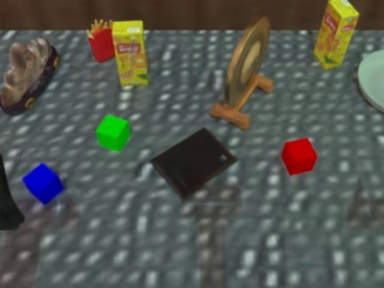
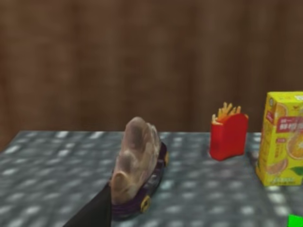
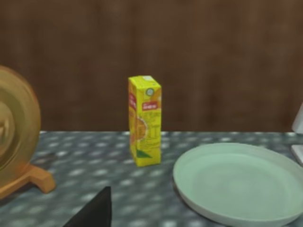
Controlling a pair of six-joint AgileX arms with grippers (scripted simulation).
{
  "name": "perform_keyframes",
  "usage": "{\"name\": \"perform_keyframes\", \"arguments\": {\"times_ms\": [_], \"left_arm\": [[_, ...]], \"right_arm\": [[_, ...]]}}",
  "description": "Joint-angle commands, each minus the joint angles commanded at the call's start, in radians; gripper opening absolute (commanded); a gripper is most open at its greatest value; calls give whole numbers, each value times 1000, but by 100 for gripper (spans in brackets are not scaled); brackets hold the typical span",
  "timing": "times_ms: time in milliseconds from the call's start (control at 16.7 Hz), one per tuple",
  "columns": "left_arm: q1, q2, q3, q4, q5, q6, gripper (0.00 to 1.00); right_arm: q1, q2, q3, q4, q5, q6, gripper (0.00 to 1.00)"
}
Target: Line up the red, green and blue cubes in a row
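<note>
The green cube (image 1: 113, 132) sits left of the table's centre, and one corner of it (image 2: 296, 221) shows in the left wrist view. Nearer the front left lies the blue cube (image 1: 43, 183). The red cube (image 1: 299, 156) rests about midway between front and back, on the right half. All three stand apart on the table, not in a row. My left gripper (image 1: 7, 207) is a dark shape at the left edge, just beside the blue cube and holding nothing I can see. Only a dark tip of my right gripper (image 3: 96, 212) shows, in its own wrist view; it is outside the top view.
A black wallet (image 1: 193, 162) lies between the green and red cubes. Behind stand a round wooden disc on a stand (image 1: 246, 72), two yellow juice cartons (image 1: 130, 52) (image 1: 335, 33), a red fries carton (image 1: 101, 41), bread in a purple basket (image 1: 27, 72) and a pale plate (image 1: 373, 78).
</note>
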Motion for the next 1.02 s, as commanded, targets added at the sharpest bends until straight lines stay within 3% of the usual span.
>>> {"name": "perform_keyframes", "arguments": {"times_ms": [240, 480, 1020], "left_arm": [[0, 0, 0, 0, 0, 0, 100], [0, 0, 0, 0, 0, 0, 100], [0, 0, 0, 0, 0, 0, 100]], "right_arm": [[8, 30, 30, -21, -1, 3, 100], [44, 218, 212, -135, -1, 17, 100], [183, 1158, 921, -604, 5, 62, 100]]}}
